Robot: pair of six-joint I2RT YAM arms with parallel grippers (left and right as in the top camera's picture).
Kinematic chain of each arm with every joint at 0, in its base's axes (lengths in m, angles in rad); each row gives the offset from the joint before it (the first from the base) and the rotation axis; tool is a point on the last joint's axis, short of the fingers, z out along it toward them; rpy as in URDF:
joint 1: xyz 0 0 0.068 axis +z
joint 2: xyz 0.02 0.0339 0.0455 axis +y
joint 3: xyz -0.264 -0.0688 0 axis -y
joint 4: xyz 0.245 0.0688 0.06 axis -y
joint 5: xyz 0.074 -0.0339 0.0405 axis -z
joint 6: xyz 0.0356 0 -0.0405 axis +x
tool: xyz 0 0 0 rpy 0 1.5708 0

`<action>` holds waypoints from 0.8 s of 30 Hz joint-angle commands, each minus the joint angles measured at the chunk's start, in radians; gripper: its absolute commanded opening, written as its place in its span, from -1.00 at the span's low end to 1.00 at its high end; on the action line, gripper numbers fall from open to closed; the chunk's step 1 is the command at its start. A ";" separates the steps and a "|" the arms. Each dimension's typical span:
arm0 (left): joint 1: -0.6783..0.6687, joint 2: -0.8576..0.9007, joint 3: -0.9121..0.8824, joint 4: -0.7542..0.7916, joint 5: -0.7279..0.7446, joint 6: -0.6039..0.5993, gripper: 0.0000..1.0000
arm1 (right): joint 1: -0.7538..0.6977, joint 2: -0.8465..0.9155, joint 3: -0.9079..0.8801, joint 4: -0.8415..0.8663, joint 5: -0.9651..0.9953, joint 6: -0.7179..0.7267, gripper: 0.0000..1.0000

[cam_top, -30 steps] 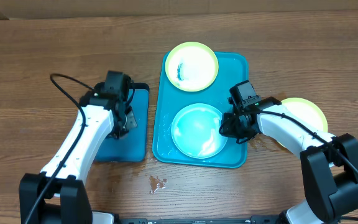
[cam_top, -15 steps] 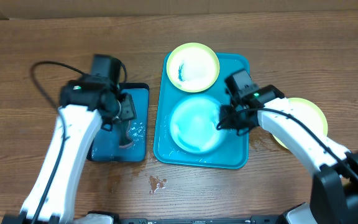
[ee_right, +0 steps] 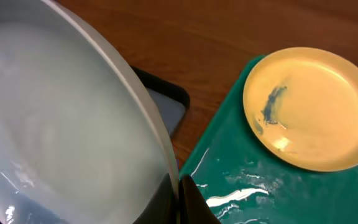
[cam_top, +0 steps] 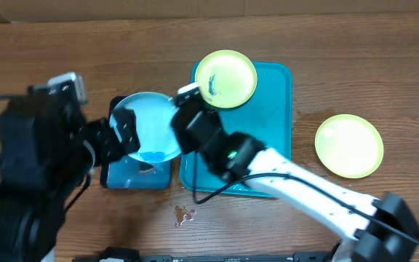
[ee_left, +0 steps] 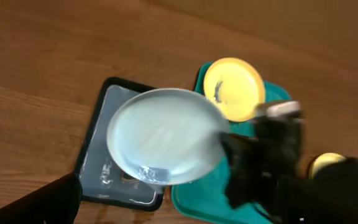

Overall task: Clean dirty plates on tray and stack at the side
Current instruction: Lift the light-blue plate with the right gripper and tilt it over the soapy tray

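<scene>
R gripper (cam_top: 180,127) pinches the right rim of the light blue plate (cam_top: 145,124), fingers pressed tight on the edge. The plate is up off the table (cam_top: 35,73), over the smaller dark-rimmed tray (cam_top: 126,178), w/ a bit of bluish liquid at its lower rim. L gripper (cam_top: 118,138) is blurry, raised just left of that plate. In the wrist view its one clear finger (ee_left: 36,202) sits far in the lower-left corner, so jaws are spread and grip nothing. A yellow-green plate (cam_top: 228,76) w/ a dark smear lies at the far end of the turquoise tray (cam_top: 275,102). A second yellow-green plate (cam_top: 348,145) lies on the table right of that tray, apart from it. Small wet spot (cam_top: 184,213) near the front edge.
</scene>
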 commanded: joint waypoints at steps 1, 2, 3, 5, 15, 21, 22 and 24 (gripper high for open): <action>0.005 -0.061 0.019 0.000 0.012 0.008 0.99 | 0.037 0.070 0.014 0.052 0.237 -0.008 -0.92; 0.005 -0.072 0.019 0.002 0.012 0.008 0.99 | 0.047 0.076 0.014 0.063 0.264 -0.010 -0.92; 0.005 -0.084 0.019 0.002 0.012 0.008 1.00 | 0.060 0.079 0.014 0.074 0.292 -0.016 -0.92; 0.005 -0.101 0.019 0.002 0.005 0.009 1.00 | 0.091 0.079 0.014 0.096 0.359 -0.026 -0.92; 0.005 -0.101 0.019 0.005 0.006 0.023 0.99 | 0.245 0.038 0.016 0.164 0.731 -0.158 -0.92; 0.005 -0.101 0.019 0.015 0.006 0.023 1.00 | 0.279 0.035 0.016 0.166 0.826 -0.164 -0.92; 0.005 -0.101 0.019 0.016 0.006 0.023 1.00 | 0.281 0.034 0.016 0.169 0.825 -0.180 -0.92; 0.005 -0.101 0.019 0.018 0.006 0.023 0.99 | 0.281 0.033 0.016 0.176 0.825 -0.203 -0.92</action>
